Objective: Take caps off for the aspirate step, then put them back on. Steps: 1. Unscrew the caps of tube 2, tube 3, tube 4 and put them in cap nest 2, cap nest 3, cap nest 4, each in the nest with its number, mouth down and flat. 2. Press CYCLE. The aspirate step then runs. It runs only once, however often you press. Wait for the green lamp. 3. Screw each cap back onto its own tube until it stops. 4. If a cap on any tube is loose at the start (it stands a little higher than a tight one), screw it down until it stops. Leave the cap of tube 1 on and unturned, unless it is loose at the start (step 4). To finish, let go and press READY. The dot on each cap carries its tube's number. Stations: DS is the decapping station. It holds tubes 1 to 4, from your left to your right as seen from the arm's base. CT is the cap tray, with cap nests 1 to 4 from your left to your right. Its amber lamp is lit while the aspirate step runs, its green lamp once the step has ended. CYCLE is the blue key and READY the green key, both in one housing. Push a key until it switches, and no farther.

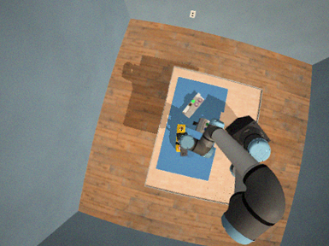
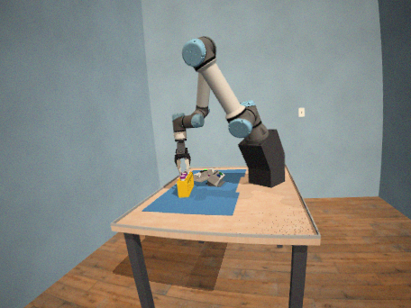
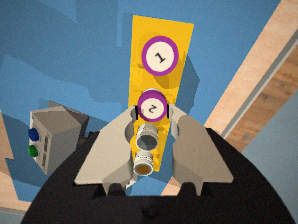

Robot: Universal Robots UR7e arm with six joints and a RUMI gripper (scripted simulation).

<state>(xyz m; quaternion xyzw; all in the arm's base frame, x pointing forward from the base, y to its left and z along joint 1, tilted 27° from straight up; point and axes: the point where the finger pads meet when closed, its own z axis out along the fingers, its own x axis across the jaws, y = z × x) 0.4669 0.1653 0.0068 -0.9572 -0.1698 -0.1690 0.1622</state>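
the yellow rack (image 1: 181, 128) (image 2: 184, 189) (image 3: 142, 30) stands on the blue mat (image 1: 174, 164) (image 2: 189, 207), near the bench's long edge opposite the arm's base and well away from that edge's two corners. in the rack, the cap marked 1 (image 3: 160, 56) sits over its place, round and pale with a purple rim. the cap marked 2 (image 3: 152, 107) has the same finish; a strip of grey tube rim shows beside it. whether its thread is engaged cannot be told. the next two tubes, the third (image 3: 147, 137) and the fourth (image 3: 143, 164), are uncapped, the fourth with amber contents.

the gripper (image 2: 183, 172) (image 3: 152, 105) points down over the rack, its jaws partly closed, one on each side of the cap marked 2, pinching it.

the cap tray (image 1: 189, 110) (image 2: 202, 176) lies nearer the bench's far short edge, showing purple-rimmed caps and a bright green spot. the key box (image 1: 202, 124) (image 2: 216, 180) (image 3: 56, 132) stands between rack and arm base.
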